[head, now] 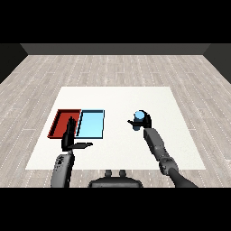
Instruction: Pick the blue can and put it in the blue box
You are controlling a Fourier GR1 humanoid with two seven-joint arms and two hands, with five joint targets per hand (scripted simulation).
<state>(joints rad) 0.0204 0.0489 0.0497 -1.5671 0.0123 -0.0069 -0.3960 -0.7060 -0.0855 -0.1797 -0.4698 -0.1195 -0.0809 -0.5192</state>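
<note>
A blue can (139,115) stands upright on the white table, right of the middle. My right hand (143,122) is wrapped round it, fingers curled round its far and right side, so the can's top and the lower part of its side show. The light blue tray (91,124) lies left of centre with nothing in it, next to the red tray (63,122) on its left. My left hand (70,137) hovers over the near edge of the two trays, fingers straight and pointing away, thumb stuck out to the right.
The white table (117,99) stretches wide behind the trays and the can. Beyond its edges is grey plank floor (117,67). About a hand's width of table separates the light blue tray from the can.
</note>
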